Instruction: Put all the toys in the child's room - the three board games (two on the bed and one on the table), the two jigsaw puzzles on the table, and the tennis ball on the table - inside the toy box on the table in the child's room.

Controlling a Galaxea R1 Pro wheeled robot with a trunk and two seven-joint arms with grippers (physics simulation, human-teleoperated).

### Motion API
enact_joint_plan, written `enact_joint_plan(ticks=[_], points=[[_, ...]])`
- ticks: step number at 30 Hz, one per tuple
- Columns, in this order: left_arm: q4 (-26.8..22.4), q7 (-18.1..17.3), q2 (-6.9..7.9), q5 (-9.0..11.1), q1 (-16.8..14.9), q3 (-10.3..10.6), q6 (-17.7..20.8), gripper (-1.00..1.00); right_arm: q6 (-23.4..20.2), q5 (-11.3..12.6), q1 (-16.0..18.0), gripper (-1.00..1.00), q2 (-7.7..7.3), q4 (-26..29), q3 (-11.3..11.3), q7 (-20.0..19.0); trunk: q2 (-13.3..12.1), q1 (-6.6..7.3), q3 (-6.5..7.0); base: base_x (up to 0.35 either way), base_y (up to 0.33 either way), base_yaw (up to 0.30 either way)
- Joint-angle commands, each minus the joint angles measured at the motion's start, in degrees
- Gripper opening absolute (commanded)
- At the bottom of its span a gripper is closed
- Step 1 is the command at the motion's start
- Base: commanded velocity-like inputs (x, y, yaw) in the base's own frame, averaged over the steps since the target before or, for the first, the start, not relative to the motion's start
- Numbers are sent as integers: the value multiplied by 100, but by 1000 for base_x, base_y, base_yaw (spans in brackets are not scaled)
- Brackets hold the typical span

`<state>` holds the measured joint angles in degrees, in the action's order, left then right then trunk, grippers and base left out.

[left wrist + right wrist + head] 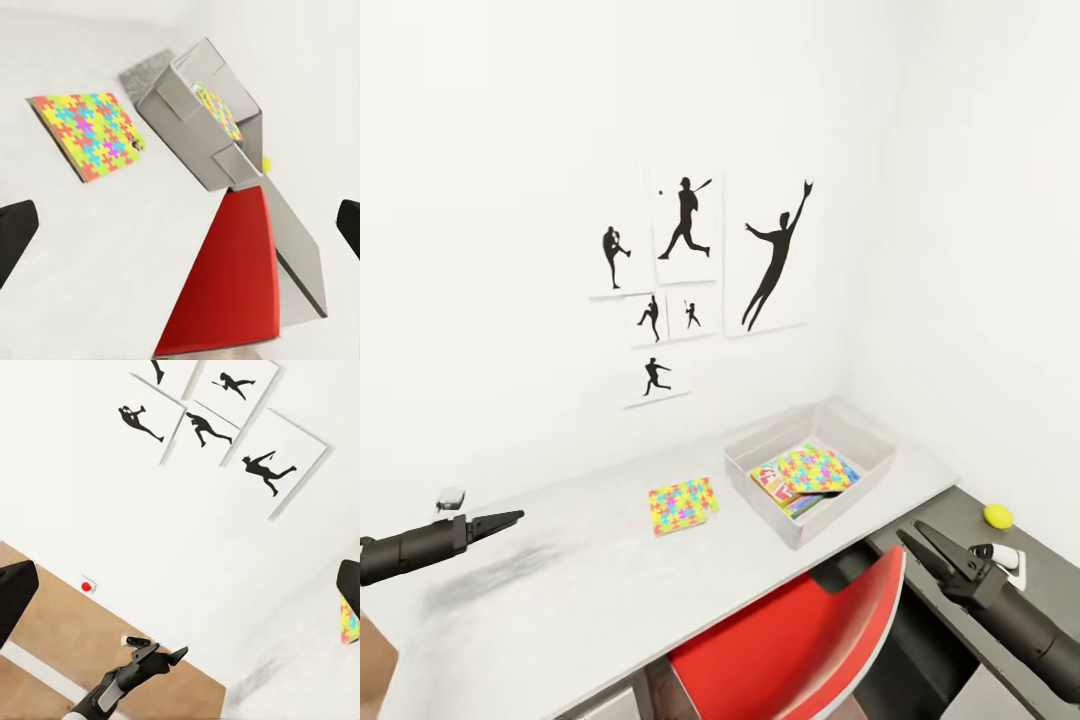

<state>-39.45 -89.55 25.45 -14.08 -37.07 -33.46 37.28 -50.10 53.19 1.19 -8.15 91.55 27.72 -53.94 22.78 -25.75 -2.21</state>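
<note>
— Grey desk (590, 560) from the head: why do both arms hang back?
— Neither carries anything. The left gripper (500, 521) is wide open, the right gripper (920, 545) too. One puzzle (682, 504) lies flat beside the bin (760, 490); another sits inside on game boxes (785, 488). The ball (998, 515) rests on the lower shelf (960, 520) — well apart.

— Left wrist?
— Fingers wide at the edges, empty; the puzzle (88, 133) — bright interlocking yellow, pink, blue — near the bin (195, 127), red chair (232, 292) below.

— Right wrist?
— Fingertips spread, wall pictures (217, 412), the left gripper (169, 656) opposite.
</note>
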Motion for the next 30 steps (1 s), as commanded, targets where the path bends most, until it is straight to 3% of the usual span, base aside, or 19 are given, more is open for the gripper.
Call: enact_joint_plan(ticks=[1,9,11,14,15,17,20,22,23,26,27,30], points=[[-1,-45,-5,-60,-11,-24,60,100,-27,7,4,100,4,6,6,-4,14,-4,-14,-9,69,289],[-1,-45,-11,-60,-11,-22,60,100,-137,-25,37,100,-47,20,-7,247,14,-4,-14,-3,22,289],[-1,-45,-37,-60,-11,-21,60,100,-389,-44,184,100,-127,20,9,484,14,-4,-14,0,3,289],[-1,-45,-60,-60,-11,-21,60,100,-790,-55,766,100,-250,17,-51,901,14,-4,-14,0,2,289],[-1,-45,-65,-60,-11,-24,60,100,-881,-52,1095,100,-287,14,-150,1188,14,-4,-14,0,1,289],[-1,-45,-69,-60,-11,-26,60,100,-939,-46,1402,100,-311,13,-326,1526,14,-4,-14,0,1,289],[-1,-45,-67,-60,-11,-30,60,100,-990,-8,2081,100,-356,-25,-977,2540,14,-4,-14,0,28,289],[-1,-45,-67,-60,-11,-31,60,100,-990,1,2360,100,-349,-75,-1222,2963,14,-4,-14,0,100,289],[-1,-45,-67,-60,-11,-34,60,100,-990,8,2643,100,-334,-170,-1431,3373,14,-4,-14,0,159,289],[-1,-45,-67,-65,-11,-32,60,100,-990,16,3045,100,-314,-434,-1680,3930,14,-4,-14,0,166,289],[-1,-45,-65,-63,-11,-34,60,100,-990,19,3292,100,-305,-699,-1807,4245,14,-4,-14,0,109,289],[-1,-45,-59,-65,-11,-36,60,100,-990,20,3729,100,-292,-1278,-1970,4720,14,-4,-14,0,63,288]])
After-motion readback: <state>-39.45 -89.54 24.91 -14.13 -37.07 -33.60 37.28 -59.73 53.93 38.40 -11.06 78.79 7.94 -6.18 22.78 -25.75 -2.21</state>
